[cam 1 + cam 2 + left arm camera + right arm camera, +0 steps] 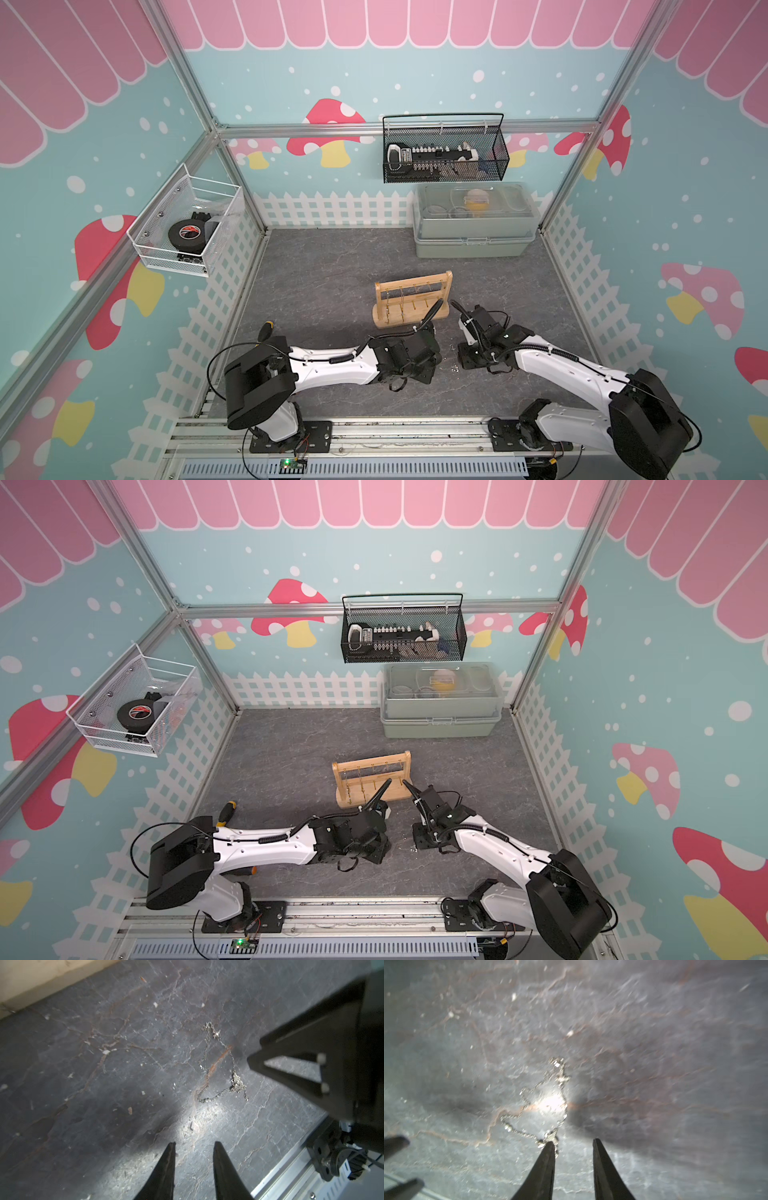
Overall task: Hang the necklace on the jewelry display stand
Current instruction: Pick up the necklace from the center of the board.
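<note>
Lying slack on the table surface (324, 270) near its front edge, the necklace (236, 1082) rests short of the jewelry display stand (411, 303). Left gripper (194, 1142): jaws parted, empty. Right gripper (573, 1141): jaws parted, one tip at the chain's bunched end, apparently set for a pinch.

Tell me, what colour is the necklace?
Silver: the necklace is a fine shiny chain, clearest in the left wrist view.

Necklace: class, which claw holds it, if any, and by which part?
Neither. The necklace lies loose on the table; left claw and right claw both stand open, empty.
</note>
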